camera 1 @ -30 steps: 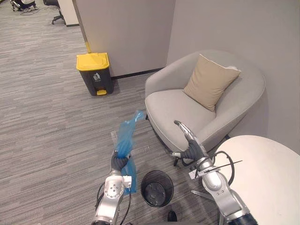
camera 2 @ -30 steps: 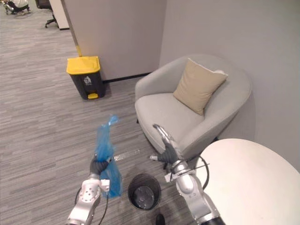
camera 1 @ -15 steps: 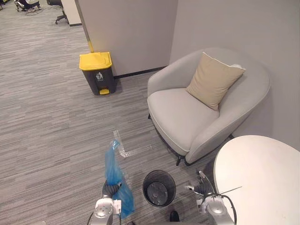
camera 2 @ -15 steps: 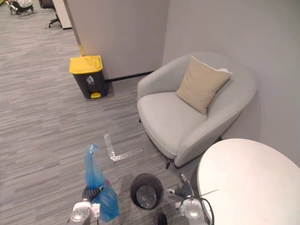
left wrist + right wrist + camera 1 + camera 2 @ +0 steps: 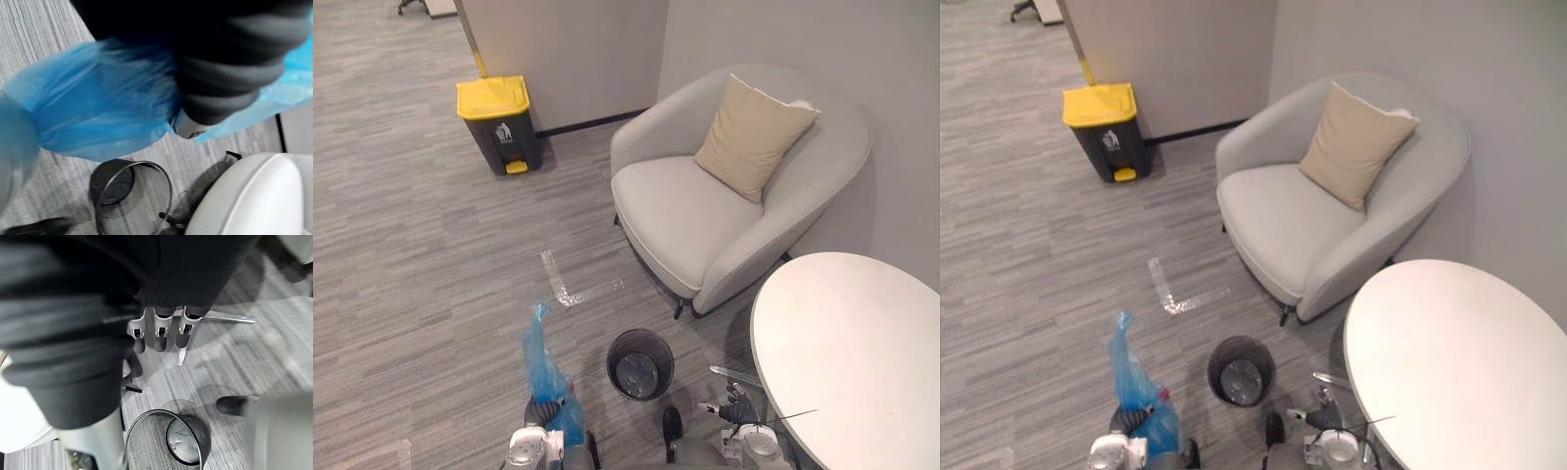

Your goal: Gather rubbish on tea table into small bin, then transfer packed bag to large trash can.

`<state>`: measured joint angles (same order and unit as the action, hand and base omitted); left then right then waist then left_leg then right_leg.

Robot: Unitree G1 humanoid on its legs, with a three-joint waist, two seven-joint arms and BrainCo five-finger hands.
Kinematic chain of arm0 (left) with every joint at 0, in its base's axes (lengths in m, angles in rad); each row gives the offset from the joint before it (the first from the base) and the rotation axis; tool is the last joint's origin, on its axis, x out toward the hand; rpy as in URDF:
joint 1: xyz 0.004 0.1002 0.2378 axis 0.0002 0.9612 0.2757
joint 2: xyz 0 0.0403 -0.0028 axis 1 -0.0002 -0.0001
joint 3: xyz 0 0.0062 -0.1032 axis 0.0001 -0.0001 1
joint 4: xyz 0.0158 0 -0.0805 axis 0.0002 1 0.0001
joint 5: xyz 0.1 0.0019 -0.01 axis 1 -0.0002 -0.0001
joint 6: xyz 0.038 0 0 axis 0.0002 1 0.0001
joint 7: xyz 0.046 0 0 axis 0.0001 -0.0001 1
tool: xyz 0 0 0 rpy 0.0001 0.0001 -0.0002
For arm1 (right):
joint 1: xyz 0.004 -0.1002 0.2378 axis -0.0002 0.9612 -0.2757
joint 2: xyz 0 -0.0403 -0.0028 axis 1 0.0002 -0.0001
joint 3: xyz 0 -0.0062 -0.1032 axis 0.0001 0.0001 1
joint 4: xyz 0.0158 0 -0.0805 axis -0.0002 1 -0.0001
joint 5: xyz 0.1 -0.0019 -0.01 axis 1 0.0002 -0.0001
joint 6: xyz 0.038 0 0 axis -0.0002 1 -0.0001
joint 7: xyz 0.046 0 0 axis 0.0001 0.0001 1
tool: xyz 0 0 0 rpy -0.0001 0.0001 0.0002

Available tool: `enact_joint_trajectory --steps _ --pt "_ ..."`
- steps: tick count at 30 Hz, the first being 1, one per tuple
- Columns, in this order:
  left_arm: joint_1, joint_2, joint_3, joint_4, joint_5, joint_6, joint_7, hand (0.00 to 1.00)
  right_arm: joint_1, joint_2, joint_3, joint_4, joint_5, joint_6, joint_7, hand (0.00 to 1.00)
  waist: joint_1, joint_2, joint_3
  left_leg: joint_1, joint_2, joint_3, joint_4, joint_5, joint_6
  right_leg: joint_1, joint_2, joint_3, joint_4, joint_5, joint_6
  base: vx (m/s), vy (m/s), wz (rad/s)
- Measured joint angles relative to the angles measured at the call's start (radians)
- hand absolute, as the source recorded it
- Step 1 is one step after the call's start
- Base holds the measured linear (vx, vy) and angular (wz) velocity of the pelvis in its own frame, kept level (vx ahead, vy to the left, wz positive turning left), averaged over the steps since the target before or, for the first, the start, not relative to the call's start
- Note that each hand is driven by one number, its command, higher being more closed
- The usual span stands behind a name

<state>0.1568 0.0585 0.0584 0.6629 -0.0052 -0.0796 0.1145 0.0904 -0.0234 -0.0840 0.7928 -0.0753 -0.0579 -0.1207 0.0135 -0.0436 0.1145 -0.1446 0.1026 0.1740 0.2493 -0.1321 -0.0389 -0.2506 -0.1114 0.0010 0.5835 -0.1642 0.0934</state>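
A blue plastic bag (image 5: 544,364) stands up from my left hand (image 5: 541,415), which is shut round its neck low at the view's bottom edge. The left wrist view has the bag (image 5: 98,107) bulging beside the dark cover. Just right of it on the carpet stands the small black mesh bin (image 5: 639,363), upright, with no liner. The large trash can (image 5: 495,123), dark grey with a shut yellow lid, stands far off by the wall. My right hand (image 5: 735,404) hangs low beside the tea table (image 5: 852,343); its fingers (image 5: 160,335) are relaxed and hold nothing.
A grey armchair (image 5: 705,220) with a beige cushion (image 5: 754,132) stands behind the bin, against the wall. A strip of clear tape (image 5: 563,289) lies on the grey carpet between me and the trash can. The round table's top is white.
Both arms have dropped towards the bottom edge, the bag going down with the left hand. The right hand left the armchair's front. The camera has also shifted.
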Motion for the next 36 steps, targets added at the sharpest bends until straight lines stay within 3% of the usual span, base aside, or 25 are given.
enact_joint_trajectory --steps 1,3,4,6,7,10,12,14,16,18,19,20,21,22,24,28,30,31,32,34,35,36 --pt "0.006 0.001 0.0 -0.027 0.0 -0.001 0.002 1.0 0.005 0.006 0.0 -0.025 0.001 0.0 -0.003 0.0 0.005 -0.017 -0.008 -0.031 -0.003 -0.029 0.032 0.005 -0.008 0.012 -0.011 0.021 0.069 -0.05 0.019 -0.04 -0.217 0.55" --pt "-0.003 -0.006 0.002 -0.052 -0.001 -0.001 0.01 1.0 -0.002 0.005 0.0 -0.072 0.004 -0.003 -0.009 0.0 0.021 -0.037 -0.007 -0.082 -0.009 -0.067 0.077 0.021 -0.031 0.015 -0.001 0.032 0.056 -0.099 0.035 -0.05 -0.263 0.65" --pt "-0.006 -0.016 0.003 -0.052 -0.002 0.0 0.011 1.0 -0.007 0.003 0.0 -0.075 0.005 -0.004 -0.011 0.0 0.027 -0.029 -0.004 -0.084 -0.005 -0.075 0.074 0.028 -0.039 0.028 0.009 0.032 0.034 -0.105 0.031 -0.05 -0.193 0.37" --pt "-0.004 -0.058 -0.003 -0.062 -0.018 -0.001 0.014 1.0 -0.023 -0.016 0.003 -0.084 0.008 -0.004 -0.02 0.0 0.064 -0.015 0.0 -0.108 0.01 -0.081 0.043 0.084 -0.042 0.075 0.03 0.024 -0.101 -0.143 -0.028 -0.12 -0.194 0.31" --pt "-0.006 -0.08 -0.012 -0.061 -0.019 -0.001 0.015 1.0 -0.04 -0.019 0.009 -0.097 0.01 -0.004 -0.025 0.0 0.065 0.013 0.017 -0.136 0.017 -0.118 0.024 0.122 -0.053 0.073 0.045 -0.009 -0.131 -0.148 -0.058 -0.21 -0.222 0.6" --pt "-0.017 -0.088 -0.047 -0.083 -0.027 -0.001 0.016 1.0 -0.051 -0.023 0.018 -0.11 0.02 -0.005 -0.048 0.0 0.054 0.048 0.032 -0.156 0.041 -0.178 -0.094 0.222 -0.095 0.053 0.063 -0.127 -0.139 -0.126 -0.097 -0.25 -0.179 0.97" --pt "-0.025 -0.088 -0.05 -0.085 -0.037 -0.001 0.016 1.0 -0.052 -0.015 0.02 -0.109 0.026 -0.004 -0.058 0.0 0.046 0.048 0.035 -0.172 0.074 -0.099 -0.119 0.21 -0.092 0.045 0.049 -0.199 -0.158 -0.102 -0.131 -0.25 -0.117 0.91" --pt "-0.032 -0.086 -0.059 -0.088 -0.037 -0.001 0.016 1.0 -0.052 -0.018 0.023 -0.108 0.034 -0.003 -0.061 0.0 0.045 0.036 0.043 -0.174 0.076 -0.014 -0.049 0.199 -0.08 0.047 0.02 -0.241 -0.185 -0.077 -0.135 -0.17 -0.039 0.84" --pt "-0.032 -0.085 -0.082 -0.097 -0.036 -0.001 0.014 1.0 -0.046 -0.019 0.024 -0.096 0.034 -0.003 -0.077 0.0 0.034 0.031 0.046 -0.163 0.091 0.043 0.124 0.096 -0.033 0.067 -0.024 -0.322 -0.225 -0.043 -0.124 -0.16 0.074 1.12" --pt "-0.039 -0.084 -0.088 -0.096 -0.036 -0.002 0.014 1.0 -0.047 -0.018 0.022 -0.089 0.034 -0.003 -0.077 0.0 0.034 0.03 0.047 -0.146 0.104 0.06 0.168 0.059 -0.023 0.074 -0.036 -0.349 -0.238 -0.031 -0.113 -0.14 0.183 0.9" --pt "-0.062 -0.077 -0.098 -0.066 -0.036 -0.001 0.013 1.0 -0.052 -0.018 0.007 -0.038 0.034 -0.004 -0.076 0.0 0.032 0.036 0.044 -0.092 0.135 0.113 0.188 -0.008 -0.013 0.091 -0.066 -0.411 -0.266 -0.006 -0.08 -0.09 0.175 0.85" --pt "-0.066 -0.073 -0.102 -0.058 -0.036 -0.001 0.013 1.0 -0.054 -0.018 0.004 -0.028 0.034 -0.003 -0.076 0.0 0.031 0.04 0.043 -0.078 0.139 0.126 0.18 -0.022 -0.012 0.097 -0.069 -0.422 -0.277 0.001 -0.069 -0.12 0.312 1.25" --pt "-0.073 -0.06 -0.106 -0.038 -0.036 -0.001 0.013 1.0 -0.055 -0.019 -0.011 -0.005 0.035 -0.003 -0.076 0.0 0.024 0.051 0.044 -0.046 0.13 0.148 0.102 -0.055 -0.064 0.115 -0.067 -0.439 -0.305 0.014 -0.039 -0.07 0.276 0.72" --pt "-0.07 -0.03 -0.117 -0.015 -0.036 -0.001 0.013 1.0 -0.063 -0.001 -0.013 0.031 0.035 0.0 -0.073 0.0 0.028 0.028 0.039 -0.046 0.094 0.143 0.063 -0.03 -0.062 0.121 -0.084 -0.434 -0.336 0.04 -0.024 -0.07 0.276 0.65" --pt "-0.068 0.02 -0.126 0.021 -0.032 0.004 0.013 1.0 -0.058 0.017 -0.014 0.056 0.035 -0.001 -0.072 0.0 0.011 0.017 0.033 -0.049 0.037 0.107 0.034 -0.014 -0.042 0.152 -0.101 -0.429 -0.404 0.071 0.008 -0.01 0.216 0.58" --pt "-0.064 0.061 -0.122 0.024 -0.017 0.003 0.014 1.0 -0.064 0.013 -0.034 0.096 0.035 0.0 -0.07 0.0 0.006 0.015 0.032 -0.052 -0.027 0.084 0.039 -0.024 -0.007 0.197 -0.132 -0.414 -0.465 0.109 0.032 0.0 0.219 0.43" --pt "-0.064 0.072 -0.114 0.024 -0.015 0.003 0.013 1.0 -0.081 0.01 -0.035 0.098 0.034 0.001 -0.066 0.0 0.005 0.017 0.033 -0.072 -0.044 0.08 0.079 -0.061 0.013 0.186 -0.151 -0.412 -0.44 0.095 0.048 0.01 0.158 0.06" --pt "-0.057 0.071 -0.114 0.024 -0.015 0.003 0.012 1.0 -0.086 0.007 -0.037 0.098 0.034 0.002 -0.064 0.0 0.004 0.016 0.033 -0.084 -0.051 0.075 0.116 -0.097 0.016 0.167 -0.171 -0.406 -0.387 0.058 0.06 0.06 0.156 0.12" --pt "-0.044 0.069 -0.114 0.024 -0.015 0.003 0.01 1.0 -0.086 0.005 -0.048 0.098 0.033 0.003 -0.063 0.0 -0.003 0.009 0.036 -0.085 -0.069 0.065 0.152 -0.136 0.03 0.153 -0.205 -0.392 -0.305 0.01 0.054 0.08 0.179 0.19" --pt "-0.031 0.069 -0.115 0.024 -0.015 0.003 0.01 1.0 -0.083 0.001 -0.058 0.098 0.033 0.008 -0.063 0.0 -0.012 -0.003 0.034 -0.076 -0.097 0.052 0.16 -0.159 0.043 0.125 -0.233 -0.353 -0.209 -0.032 0.0 0.14 0.101 0.22" --pt "-0.03 0.068 -0.114 0.023 -0.014 0.003 0.01 1.0 -0.082 -0.002 -0.062 0.097 0.033 0.009 -0.063 0.0 -0.015 -0.004 0.035 -0.068 -0.107 0.044 0.159 -0.165 0.053 0.106 -0.243 -0.33 -0.154 -0.029 -0.033 0.19 0.109 0.26" --pt "-0.031 0.067 -0.114 0.02 -0.014 0.003 0.012 1.0 -0.08 -0.008 -0.061 0.097 0.033 0.011 -0.062 0.0 -0.022 0.002 0.046 -0.043 -0.112 0.026 0.154 -0.169 0.068 0.037 -0.256 -0.275 0.004 0.002 -0.077 0.22 0.093 0.36"
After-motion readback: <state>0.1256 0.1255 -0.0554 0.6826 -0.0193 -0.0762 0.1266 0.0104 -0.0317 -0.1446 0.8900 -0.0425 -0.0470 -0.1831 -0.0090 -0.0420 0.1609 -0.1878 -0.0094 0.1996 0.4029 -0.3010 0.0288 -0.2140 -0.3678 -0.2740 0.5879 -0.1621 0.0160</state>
